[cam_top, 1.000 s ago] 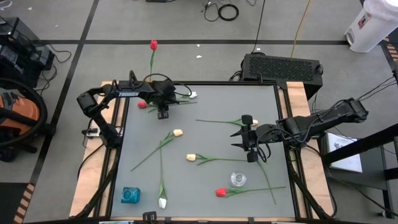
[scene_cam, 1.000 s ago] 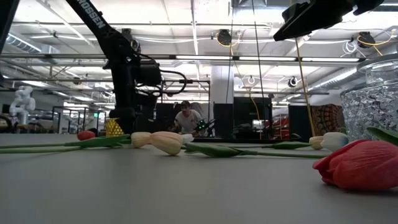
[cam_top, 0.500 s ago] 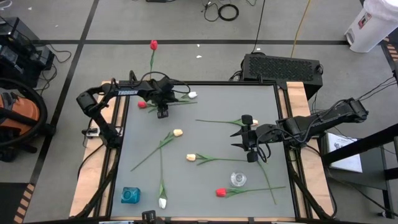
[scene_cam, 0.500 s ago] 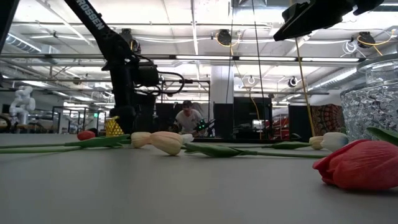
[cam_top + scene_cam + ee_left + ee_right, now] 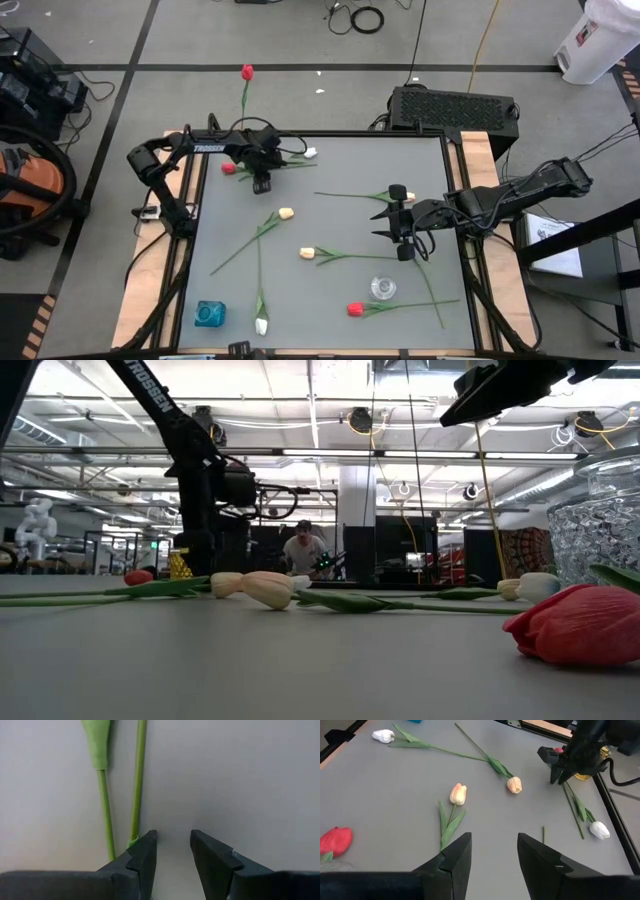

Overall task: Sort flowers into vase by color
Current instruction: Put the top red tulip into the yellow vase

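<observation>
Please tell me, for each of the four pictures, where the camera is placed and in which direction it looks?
High view: above the table, looking straight down; both arms show, left gripper and right gripper.
Low view: at tabletop height, looking level across a red tulip into the room; the arms hang in from above.
Left wrist view: on the left arm, facing down at green stems; its open fingers show.
Right wrist view: on the right arm, facing across the table; its open fingers show.
Shared: the right wrist and high views both show the left gripper.
</observation>
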Robot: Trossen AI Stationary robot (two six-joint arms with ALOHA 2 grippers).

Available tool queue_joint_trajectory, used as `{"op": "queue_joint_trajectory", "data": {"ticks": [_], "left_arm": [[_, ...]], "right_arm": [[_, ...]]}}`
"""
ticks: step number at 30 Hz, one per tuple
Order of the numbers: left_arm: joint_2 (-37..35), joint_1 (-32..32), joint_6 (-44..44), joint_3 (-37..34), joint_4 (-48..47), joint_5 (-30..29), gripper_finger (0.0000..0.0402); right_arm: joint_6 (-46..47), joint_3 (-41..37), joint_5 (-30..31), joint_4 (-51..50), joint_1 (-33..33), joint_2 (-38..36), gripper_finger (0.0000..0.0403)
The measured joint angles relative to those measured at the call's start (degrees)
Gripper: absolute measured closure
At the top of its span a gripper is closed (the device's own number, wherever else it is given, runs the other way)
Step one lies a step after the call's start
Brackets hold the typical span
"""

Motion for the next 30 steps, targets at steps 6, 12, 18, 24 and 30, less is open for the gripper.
{"op": "queue_joint_trajectory", "data": {"ticks": [6, 12, 18, 24, 30], "left_arm": [[-0.9, -1.2, -1.3, 2.6, -3.0, -2.3, 0.0272], [-1.4, -1.7, -0.4, 4.4, -3.0, -2.4, 0.0272], [-1.4, -1.4, 0.6, 4.5, -2.5, -2.4, 0.0272], [-0.6, 0.1, 0.2, 4.5, -1.1, -2.3, 0.0272], [0.4, 0.7, -0.4, 4.5, -1.2, -2.2, 0.0272]], "right_arm": [[0.1, 0.0, 0.0, -1.0, 0.0, 0.0, 0.0252], [0.1, 0.0, 0.0, -1.0, 0.0, 0.0, 0.0252], [0.1, 0.0, 0.0, -1.1, 0.0, 0.0, 0.0252], [0.1, 0.0, 0.0, -1.1, 0.0, 0.0, 0.0252], [0.5, 0.0, 0.0, -1.2, 0.0, 0.0, 0.0252]]}}
